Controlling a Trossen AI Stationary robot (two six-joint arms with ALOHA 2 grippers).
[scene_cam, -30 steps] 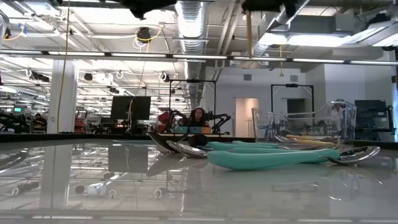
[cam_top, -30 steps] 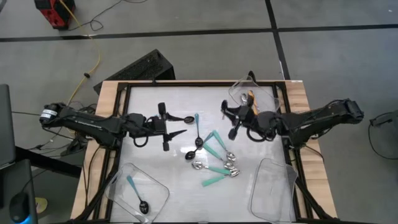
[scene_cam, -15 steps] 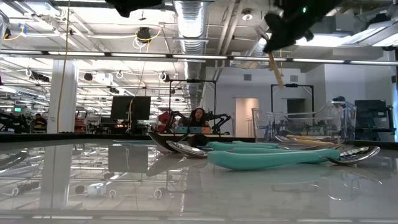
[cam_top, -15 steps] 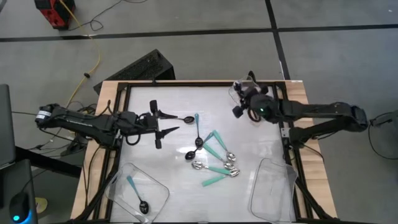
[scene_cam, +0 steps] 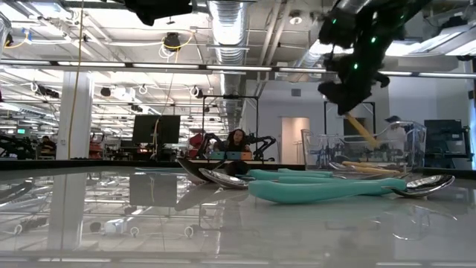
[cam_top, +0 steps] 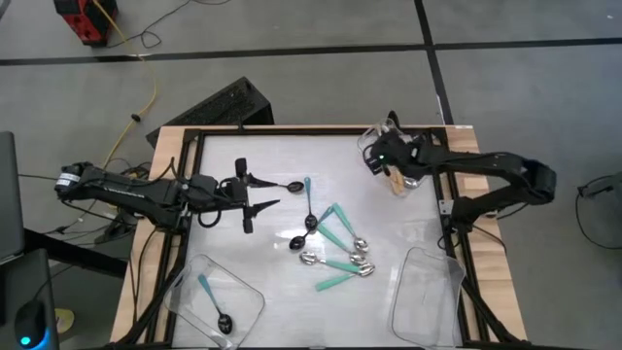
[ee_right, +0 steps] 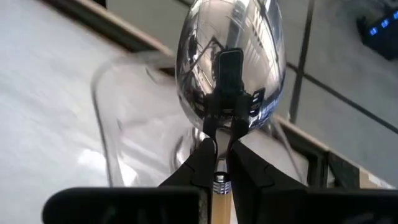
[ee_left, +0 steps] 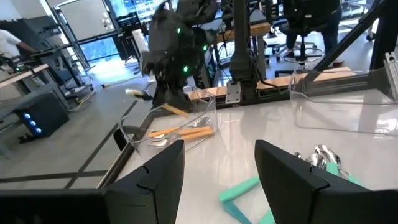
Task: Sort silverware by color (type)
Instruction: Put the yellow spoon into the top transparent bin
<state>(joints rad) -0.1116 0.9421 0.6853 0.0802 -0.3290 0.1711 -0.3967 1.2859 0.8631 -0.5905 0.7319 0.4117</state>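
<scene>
Orange-handled spoon point(ee_right: 229, 81) clamped in right end effector point(ee_right: 217, 163), above tray point(cam_top: 413, 146).

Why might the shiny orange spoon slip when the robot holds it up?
The right gripper pinches the orange spoon only at its thin neck, so it could probably swivel. Its polished bowl looks slippery. It hangs straight in the low view, so it is likely stiff.

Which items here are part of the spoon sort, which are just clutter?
Job:
- orange-handled silver-bowled spoon in the right gripper, above the clear plastic tray at the far right
- teal-handled spoons
- blue-handled black-bowled spoons
- left gripper, open

Lying about:
- red object on the floor
- yellow cable
</scene>
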